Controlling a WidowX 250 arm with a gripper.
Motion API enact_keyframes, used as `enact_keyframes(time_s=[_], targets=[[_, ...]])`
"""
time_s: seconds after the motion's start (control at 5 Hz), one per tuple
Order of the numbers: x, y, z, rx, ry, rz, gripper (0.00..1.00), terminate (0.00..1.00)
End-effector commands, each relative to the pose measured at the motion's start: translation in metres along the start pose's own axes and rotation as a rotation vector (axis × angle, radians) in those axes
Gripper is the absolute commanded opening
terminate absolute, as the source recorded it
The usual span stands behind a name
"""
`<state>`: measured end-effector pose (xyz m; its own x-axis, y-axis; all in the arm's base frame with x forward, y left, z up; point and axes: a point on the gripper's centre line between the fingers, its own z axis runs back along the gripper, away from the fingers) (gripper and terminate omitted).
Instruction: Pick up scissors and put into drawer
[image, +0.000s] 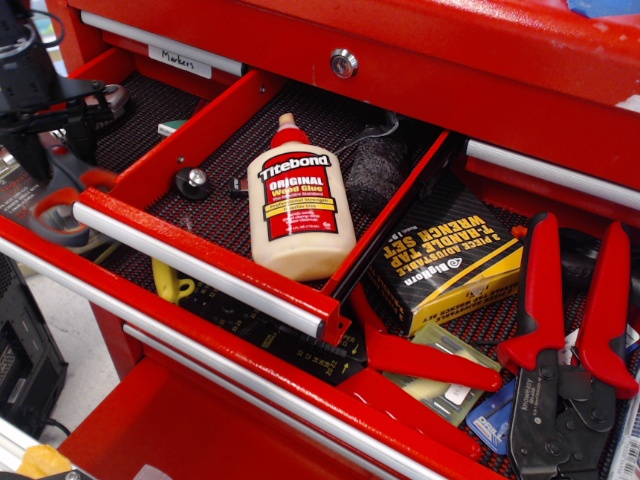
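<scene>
Far left: gripper (55, 140) low over the scissors (62, 205) in the drawer (200, 262), 2 fingers closed in astride the pivot, clamped; red-lined loops poking out below. Best lifted straight clear of the handles; no brushing the glue bottle (295, 205) or pliers (570, 340) further right.

My black fingers (82, 135) grip scissors (62, 205) whose grey loops are lined red-orange. All around me the tool chest drawer (215, 262) is glossy red, with a silver pull bar and a black mesh liner. The glue bottle (297, 205) is cream with a red cap and a red, black and white label. The tap wrench box (450, 258) is black and yellow. The pliers (570, 330) have red handles and a black head.
</scene>
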<state>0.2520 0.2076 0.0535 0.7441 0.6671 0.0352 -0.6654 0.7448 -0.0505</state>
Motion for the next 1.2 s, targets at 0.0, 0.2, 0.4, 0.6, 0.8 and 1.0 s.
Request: enact_keyframes(time_s=[0.0, 0.2, 0.4, 0.6, 0.8, 1.0], targets=[[0.004, 0.010, 0.066, 0.072, 0.092, -0.024, 0.00, 0.00], [-0.002, 0.020, 0.095, 0.152, 0.062, -0.017, 0.00, 0.00], [-0.008, 0.006, 0.131, 0.160, 0.131, 0.045, 0.00, 0.00], [-0.024, -0.029, 0.151, 0.173, 0.156, 0.092, 0.00, 0.00], [-0.034, -0.076, 0.161, 0.132, 0.179, 0.140, 0.00, 0.00], [-0.049, -0.128, 0.149, 0.069, 0.152, 0.224, 0.00, 0.00]])
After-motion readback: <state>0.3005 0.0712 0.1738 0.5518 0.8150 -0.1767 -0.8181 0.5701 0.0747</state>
